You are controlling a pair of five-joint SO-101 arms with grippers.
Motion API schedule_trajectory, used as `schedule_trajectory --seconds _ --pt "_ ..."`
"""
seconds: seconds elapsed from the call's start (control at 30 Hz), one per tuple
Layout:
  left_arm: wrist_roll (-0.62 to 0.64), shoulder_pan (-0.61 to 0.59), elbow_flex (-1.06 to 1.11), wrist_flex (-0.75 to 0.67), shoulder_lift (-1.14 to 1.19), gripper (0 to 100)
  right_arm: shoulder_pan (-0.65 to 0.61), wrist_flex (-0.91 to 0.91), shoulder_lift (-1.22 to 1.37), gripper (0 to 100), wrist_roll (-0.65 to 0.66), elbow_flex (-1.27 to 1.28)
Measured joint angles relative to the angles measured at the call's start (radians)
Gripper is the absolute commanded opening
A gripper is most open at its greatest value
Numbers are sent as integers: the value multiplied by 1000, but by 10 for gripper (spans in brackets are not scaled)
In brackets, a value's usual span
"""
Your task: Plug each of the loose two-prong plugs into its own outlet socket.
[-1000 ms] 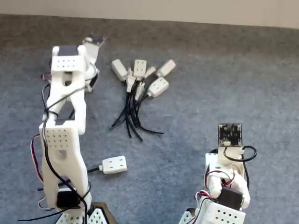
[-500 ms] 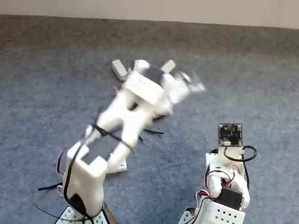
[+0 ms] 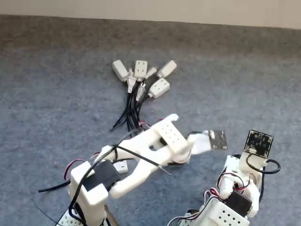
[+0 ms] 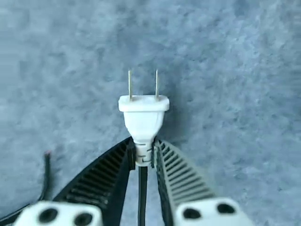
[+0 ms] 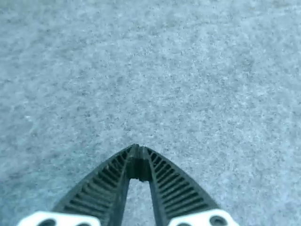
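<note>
High view: the left arm point(image 3: 160, 141) is stretched out, just below the bundle of plugs and sockets point(image 3: 141, 80); a lone socket point(image 3: 121, 166) is half hidden under it. Left wrist view: a two-prong plug point(image 4: 143, 113) is pinched at its neck by the left gripper point(image 4: 142, 153), prongs outward; carrying is judged in hand, slot alignment is needed next. Right wrist view: the right gripper point(image 5: 137, 157) is closed on nothing

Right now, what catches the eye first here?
The left gripper is shut on a white two-prong plug, prongs pointing out over grey carpet. At the carpet's far middle lies a bundle of plugs and sockets on black cords. The right gripper is shut, empty.
</note>
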Motion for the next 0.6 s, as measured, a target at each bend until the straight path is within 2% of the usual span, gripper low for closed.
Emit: schedule_trajectory --seconds 0.13,0.3,0.6 --pt "8 60 9 -9 -5 236 0 0 0 9 0 0" --pt "9 52 -29 63 -11 207 -23 0 0 9 0 0" --pt "8 -144 -307 315 -12 204 -41 0 0 9 6 0"
